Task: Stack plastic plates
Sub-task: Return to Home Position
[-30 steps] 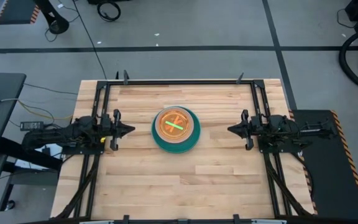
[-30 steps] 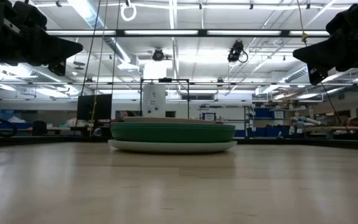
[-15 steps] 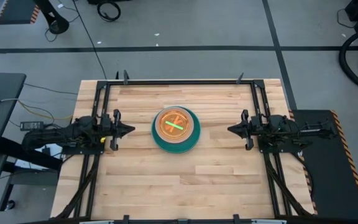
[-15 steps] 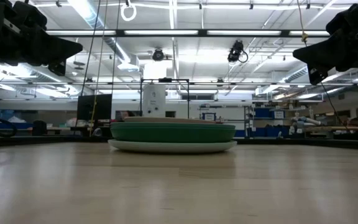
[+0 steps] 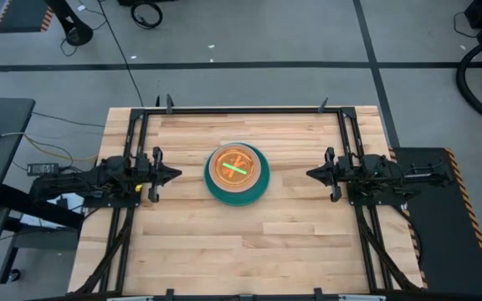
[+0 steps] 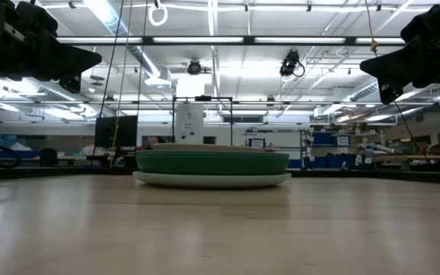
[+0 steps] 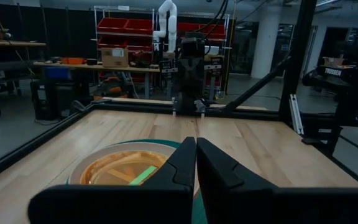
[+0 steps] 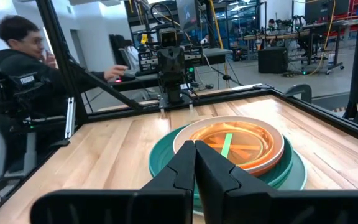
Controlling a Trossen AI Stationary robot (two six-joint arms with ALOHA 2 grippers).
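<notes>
- Overhead, the stack of plastic plates (image 5: 237, 174) sits at the middle of the table (image 5: 291, 242), with a teal rim outermost and orange plates and a lime green strip on top; the left gripper (image 5: 172, 175) hovers between the stack and the table's left edge, the right gripper (image 5: 312, 174) between it and the right edge, both apart from the stack
- From table height, the stack lies flat, a dark green plate over a pale one
- Left wrist view: the left gripper's fingers are pressed together, holding nothing
- Right wrist view: the right gripper's fingers are likewise pressed together and empty; a person (image 8: 17, 56) sits beyond the table
</notes>
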